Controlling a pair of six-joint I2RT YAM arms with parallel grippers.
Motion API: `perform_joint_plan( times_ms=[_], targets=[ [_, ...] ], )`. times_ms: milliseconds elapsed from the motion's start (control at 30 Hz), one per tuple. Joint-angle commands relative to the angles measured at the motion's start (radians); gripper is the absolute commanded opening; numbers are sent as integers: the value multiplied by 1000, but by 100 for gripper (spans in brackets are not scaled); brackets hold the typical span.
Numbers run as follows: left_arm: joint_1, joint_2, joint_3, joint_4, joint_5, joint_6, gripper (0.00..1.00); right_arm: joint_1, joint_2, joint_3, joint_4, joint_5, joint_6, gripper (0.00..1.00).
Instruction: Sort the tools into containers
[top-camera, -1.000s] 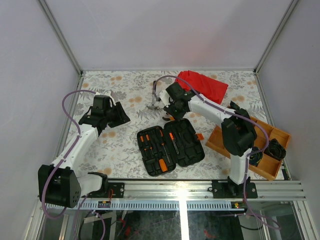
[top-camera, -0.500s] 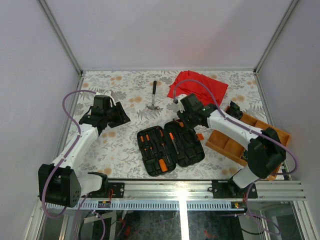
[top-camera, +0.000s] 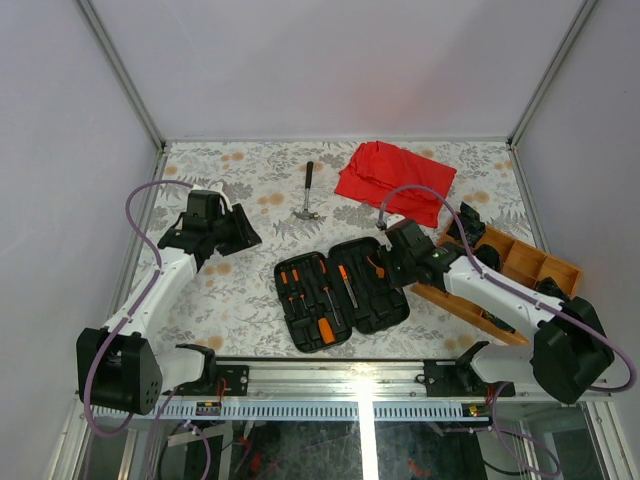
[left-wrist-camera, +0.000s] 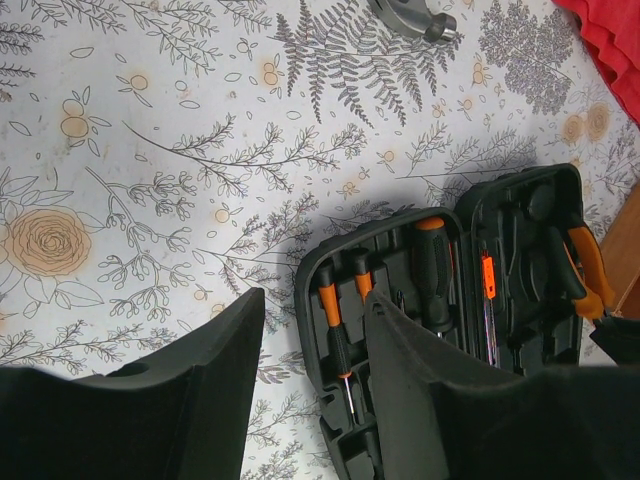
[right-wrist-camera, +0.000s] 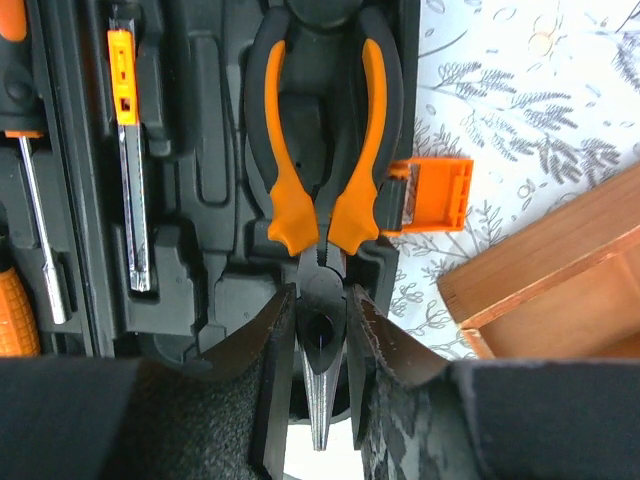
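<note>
Entry, sorting tools into the case.

Nearest me in the overhead view, the open tool case lies flat on the table, lower centre of the frame. Its left half already carries screwdrivers seated in their slots.

The right gripper is over the case's right half. Its jaws are narrow and clamped on the steel nose of the pliers. The orange-and-black handles point away from the wrist and lie over a recess moulded to the same outline. I judge the nose grip is there so the handles go in first and the fingers stay out of the recess. The pliers look lined up with it, but I cannot tell whether they are fully seated.

The orange latch sticks out from the case's right edge, just beside the wooden tray.

The left gripper hovers over bare tablecloth left of the case. Its jaws are moderately parted with nothing between them. I take it as parked clear of the right arm's work.

Further back, upper centre, the hammer lies loose, well apart from the case and not yet stowed. The red cloth lies beyond it to the right.

Writing: no brand, label or lettering is legible on the case, the tools or the tray.
</note>
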Motion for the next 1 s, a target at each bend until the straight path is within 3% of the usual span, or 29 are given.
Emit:
perform_joint_plan(
  times_ms=[0, 433, 967],
  targets=[
    [7, 4, -5, 43, 20, 16, 43, -5, -63, -47, 23, -41, 83, 0],
    [7, 5, -7, 45, 28, 15, 43, 49, -114, -129, 15, -82, 162, 0],
    [7, 7, -9, 46, 37, 15, 43, 105, -24, -138, 1, 0, 191, 2]
  ],
)
